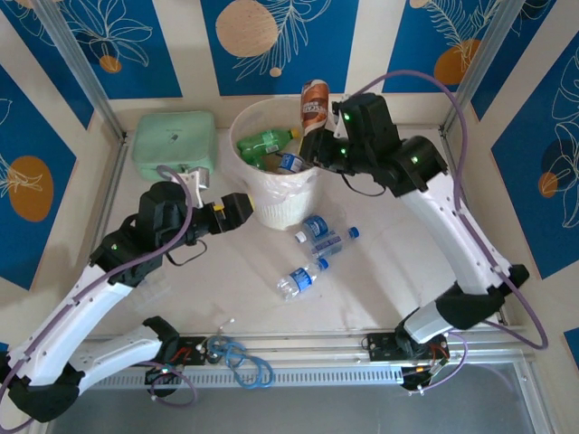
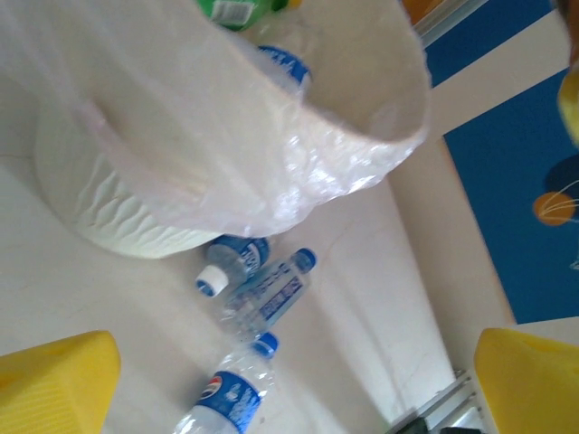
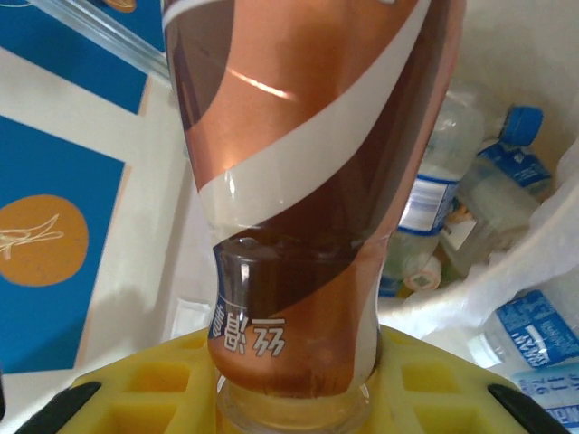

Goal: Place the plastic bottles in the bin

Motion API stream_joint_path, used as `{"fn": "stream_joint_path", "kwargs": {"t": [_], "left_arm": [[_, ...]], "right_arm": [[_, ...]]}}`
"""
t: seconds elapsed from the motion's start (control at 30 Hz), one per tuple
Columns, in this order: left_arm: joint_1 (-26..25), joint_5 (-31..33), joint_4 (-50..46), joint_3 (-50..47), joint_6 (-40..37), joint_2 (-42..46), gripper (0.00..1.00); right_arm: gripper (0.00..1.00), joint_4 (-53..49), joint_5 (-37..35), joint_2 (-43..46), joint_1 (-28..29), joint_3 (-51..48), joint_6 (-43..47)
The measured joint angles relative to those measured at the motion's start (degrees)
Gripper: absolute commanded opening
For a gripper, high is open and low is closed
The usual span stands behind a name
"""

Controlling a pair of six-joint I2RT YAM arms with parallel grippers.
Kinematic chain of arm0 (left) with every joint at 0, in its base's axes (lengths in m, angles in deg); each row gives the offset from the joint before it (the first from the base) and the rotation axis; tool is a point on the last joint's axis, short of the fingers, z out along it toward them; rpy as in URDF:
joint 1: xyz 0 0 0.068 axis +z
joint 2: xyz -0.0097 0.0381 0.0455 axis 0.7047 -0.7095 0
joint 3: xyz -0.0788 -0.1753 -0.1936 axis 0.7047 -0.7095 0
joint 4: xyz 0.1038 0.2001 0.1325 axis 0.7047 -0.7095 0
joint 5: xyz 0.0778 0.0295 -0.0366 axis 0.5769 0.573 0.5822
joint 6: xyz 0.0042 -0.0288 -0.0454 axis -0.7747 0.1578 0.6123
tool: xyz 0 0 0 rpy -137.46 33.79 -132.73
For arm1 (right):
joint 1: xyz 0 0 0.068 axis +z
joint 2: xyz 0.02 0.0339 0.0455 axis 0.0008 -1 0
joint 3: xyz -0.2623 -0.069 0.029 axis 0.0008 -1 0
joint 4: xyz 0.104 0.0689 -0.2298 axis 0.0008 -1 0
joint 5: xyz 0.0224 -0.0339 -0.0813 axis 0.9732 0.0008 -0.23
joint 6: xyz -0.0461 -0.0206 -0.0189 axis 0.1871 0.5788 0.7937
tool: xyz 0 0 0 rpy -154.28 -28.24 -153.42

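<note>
Above the bin (image 1: 282,206), right claw (image 1: 317,136) pinching brown bottle (image 1: 315,101) end-on, axis pointing away, left claw (image 1: 244,210) spread.

An off-white tabletop (image 1: 380,280) sits inside walls of blue panels (image 1: 534,117) and cream stripes (image 1: 176,45). The panels bear peach and orange discs (image 1: 246,27) and white leaf drawings (image 1: 298,27). Slanted aluminium posts (image 1: 77,68) stand at the back corners, and a metal rail (image 1: 317,348) lines the near edge.
</note>
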Motion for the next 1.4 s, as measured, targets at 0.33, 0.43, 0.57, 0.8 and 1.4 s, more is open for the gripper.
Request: {"fn": "stream_joint_path", "kwargs": {"t": [0.33, 0.43, 0.57, 0.8, 1.4], "left_arm": [[0.0, 2.12, -3.19, -3.96, -2.78, 3.54, 1.0], [0.0, 2.6, -3.89, -4.59, -3.23, 3.65, 1.0], [0.0, 3.17, -4.57, -4.74, -3.69, 3.65, 1.0], [0.0, 3.37, -4.85, -5.99, -4.72, 3.65, 0.99], [0.0, 3.23, -4.81, -7.39, -6.03, 3.58, 0.86]], "right_arm": [[0.24, -6.78, 0.26, -12.24, -3.89, 13.22, 3.3], [0.29, -7.65, 0.39, -13.75, -4.74, 13.49, 3.39], [0.45, -8.5, 0.39, -14.78, -5.49, 13.46, 3.48], [0.56, -8.92, 0.17, -14.8, -6.12, 13.46, 3.17], [0.34, -7.63, -1.9, -4.33, -4.44, 4.98, 2.69]]}}
